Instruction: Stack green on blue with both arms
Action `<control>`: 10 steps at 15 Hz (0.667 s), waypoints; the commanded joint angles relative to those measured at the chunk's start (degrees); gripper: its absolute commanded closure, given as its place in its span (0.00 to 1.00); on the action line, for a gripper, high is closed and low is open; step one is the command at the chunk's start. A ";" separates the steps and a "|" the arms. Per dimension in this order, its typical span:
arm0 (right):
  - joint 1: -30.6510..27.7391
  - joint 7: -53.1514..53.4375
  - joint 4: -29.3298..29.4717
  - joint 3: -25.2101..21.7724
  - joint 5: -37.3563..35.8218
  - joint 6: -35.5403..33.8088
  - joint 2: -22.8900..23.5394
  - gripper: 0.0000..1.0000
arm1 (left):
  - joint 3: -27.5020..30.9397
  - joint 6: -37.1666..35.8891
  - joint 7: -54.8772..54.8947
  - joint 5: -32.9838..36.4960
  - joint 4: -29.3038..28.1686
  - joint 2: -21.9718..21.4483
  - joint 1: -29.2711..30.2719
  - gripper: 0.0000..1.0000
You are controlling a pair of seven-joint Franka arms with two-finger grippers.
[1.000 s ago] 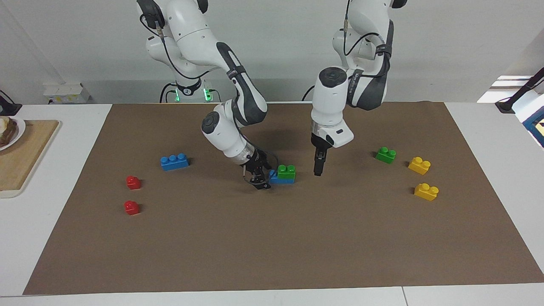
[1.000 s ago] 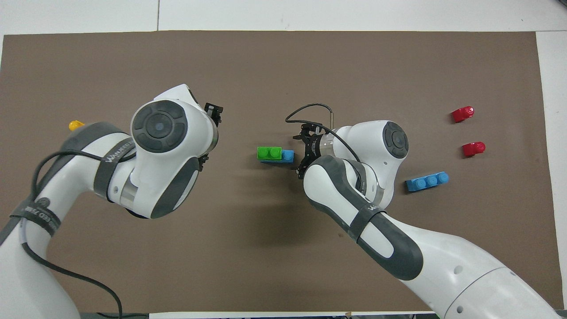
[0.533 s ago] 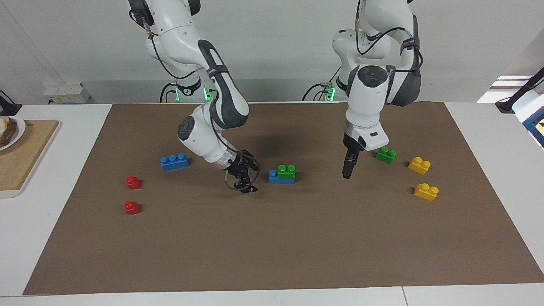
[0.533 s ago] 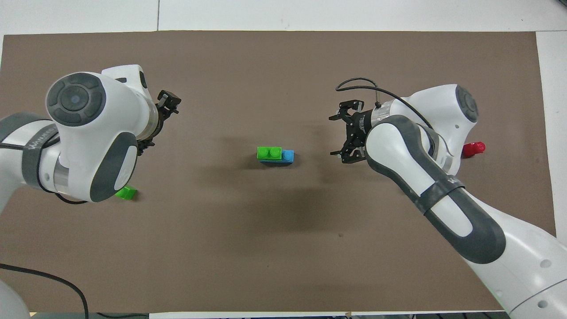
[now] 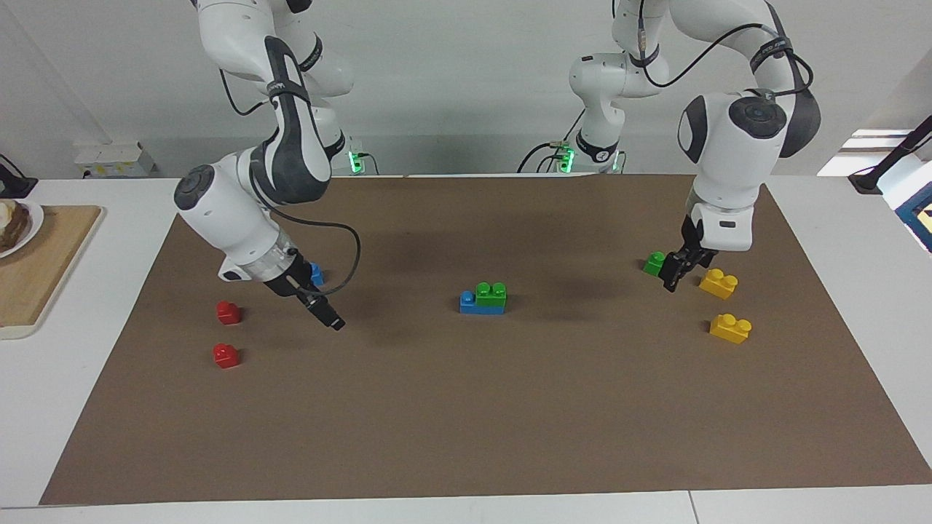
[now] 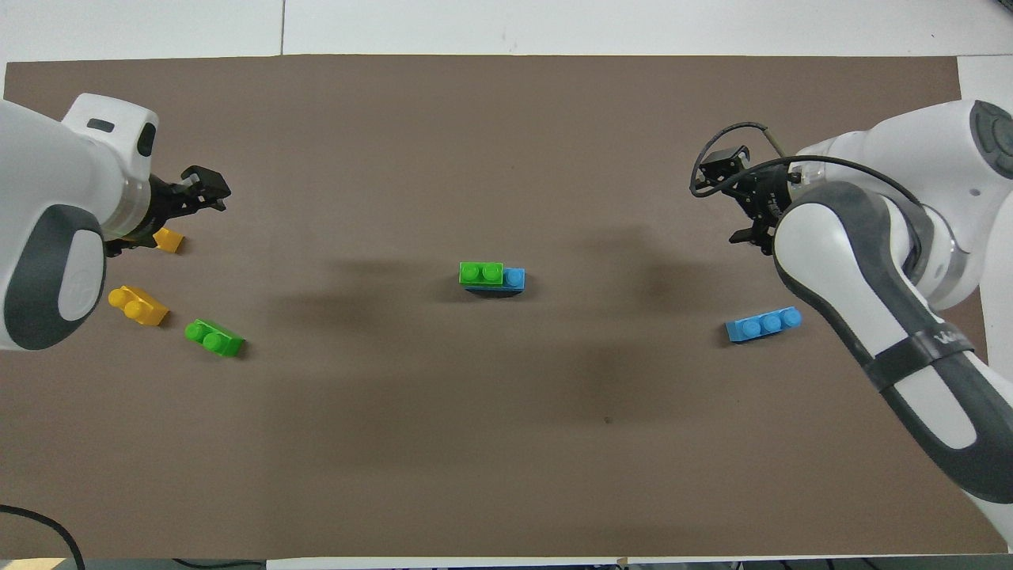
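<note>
A green brick [image 5: 491, 292] sits stacked on a blue brick [image 5: 470, 304] at the middle of the brown mat; the stack also shows in the overhead view [image 6: 491, 277]. My right gripper [image 5: 328, 318] is open and empty, raised over the mat between that stack and the red bricks; it also shows in the overhead view [image 6: 734, 199]. My left gripper [image 5: 673, 275] is open and empty, over the mat beside a second green brick [image 6: 214, 338]. A second blue brick [image 6: 764, 324] lies toward the right arm's end, partly hidden by that arm in the facing view.
Two yellow bricks [image 5: 719, 283] [image 5: 730, 327] lie toward the left arm's end. Two red bricks [image 5: 228, 312] [image 5: 225, 356] lie toward the right arm's end. A wooden board [image 5: 44, 269] sits off the mat [image 5: 466, 422] at that end.
Both grippers have drawn away from the green-on-blue stack, each toward its own end of the table. The stack has stayed in place.
</note>
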 commanded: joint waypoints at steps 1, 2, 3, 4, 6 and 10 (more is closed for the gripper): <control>-2.68 -12.89 6.11 0.62 -5.32 -8.26 -0.51 0.00 | -0.04 -4.31 14.63 -2.52 -0.18 -3.48 3.56 0.00; -3.21 -17.28 6.82 0.62 -5.93 -10.29 -1.73 0.00 | 0.05 -6.07 18.86 -2.52 0.00 -4.27 4.53 0.00; -3.65 -21.07 6.83 0.62 -7.16 -11.09 -3.13 0.00 | 0.05 -7.30 22.38 -2.78 0.09 -4.89 5.32 0.00; -3.91 -24.24 6.92 0.62 -8.73 -12.40 -4.71 0.00 | 0.05 -8.80 25.29 -2.79 0.61 -5.42 5.77 0.00; -3.91 -27.34 7.62 0.71 -11.72 -16.18 -7.44 0.00 | -0.04 -11.44 29.00 -2.79 1.84 -5.86 5.77 0.00; -3.48 -33.84 7.97 0.71 -15.68 -25.23 -13.15 0.00 | -0.66 -17.93 29.36 -4.97 6.48 -6.13 5.68 0.00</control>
